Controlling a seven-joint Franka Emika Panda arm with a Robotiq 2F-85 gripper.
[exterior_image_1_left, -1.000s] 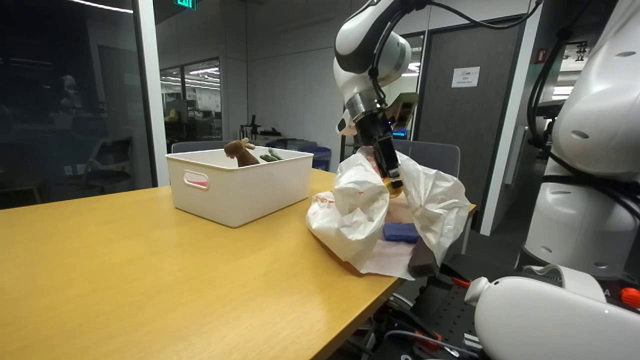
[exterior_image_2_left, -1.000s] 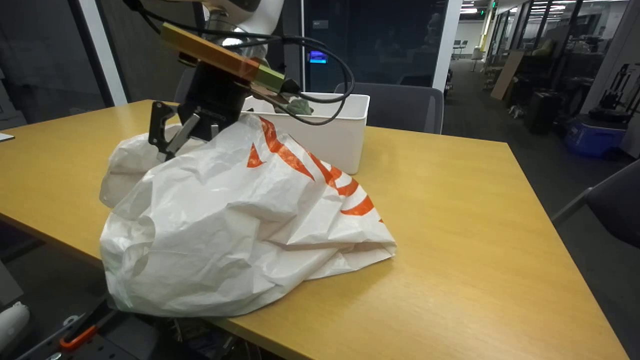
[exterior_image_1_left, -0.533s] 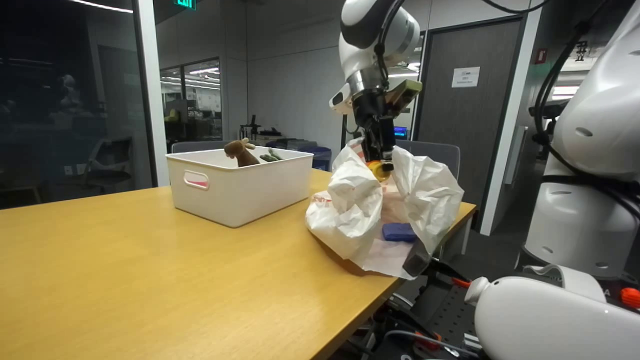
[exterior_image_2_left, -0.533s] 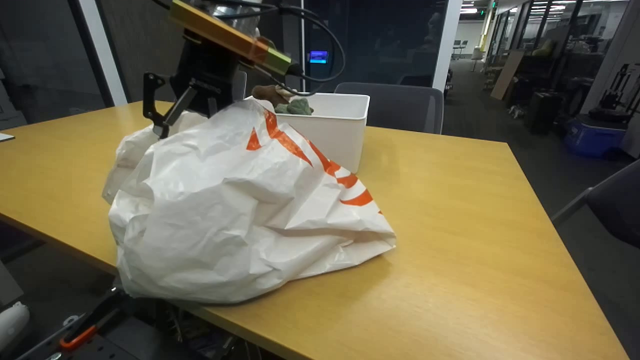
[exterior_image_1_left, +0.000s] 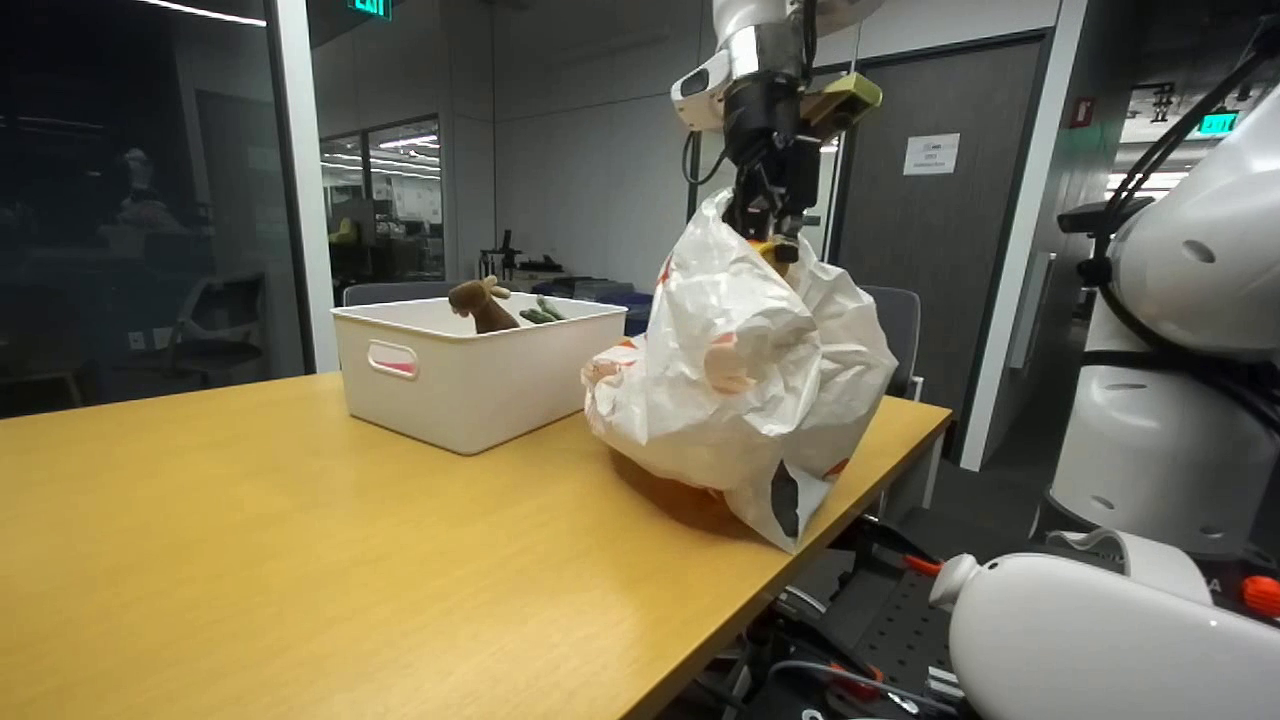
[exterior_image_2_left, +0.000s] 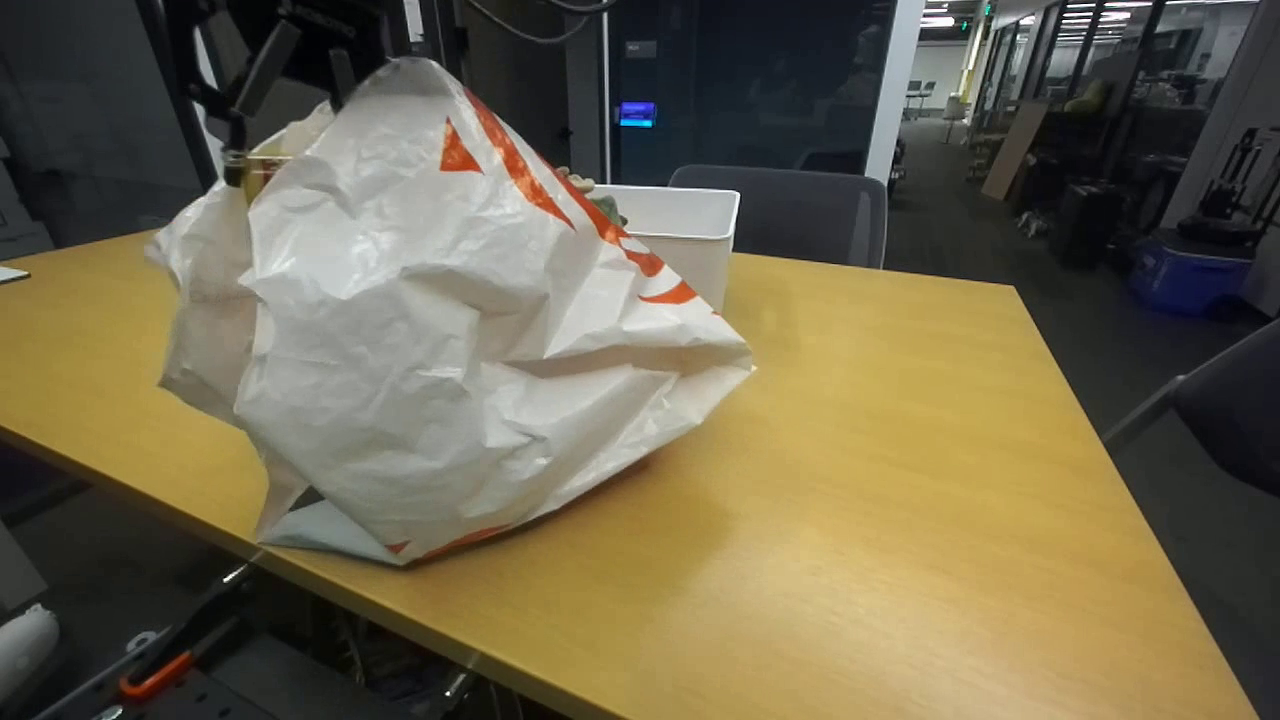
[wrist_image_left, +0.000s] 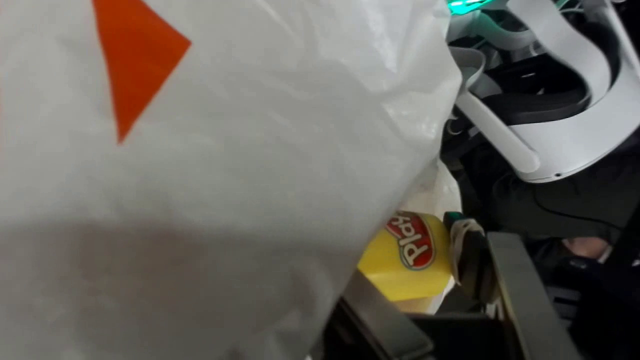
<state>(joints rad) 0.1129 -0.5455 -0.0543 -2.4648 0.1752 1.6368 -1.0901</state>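
My gripper is shut on a yellow Play-Doh can, whose red label shows between the fingers in the wrist view. One fingertip presses the can's right side; the other is hidden behind the bag. A crumpled white plastic bag with orange print hangs around the gripper and can, raised with them. In an exterior view the bag still touches the table near its edge, and the can peeks out at its top. Through a gap at the bag's bottom something dark shows. The other contents are hidden.
A white bin stands beside the bag on the yellow table, holding a brown plush toy and a green item. The table's edge drops off close to the bag. Chairs stand behind.
My gripper has risen with the can, drawing the bag upward with it. The bag's open mouth has folded over, so the blue block seen inside earlier is out of sight.
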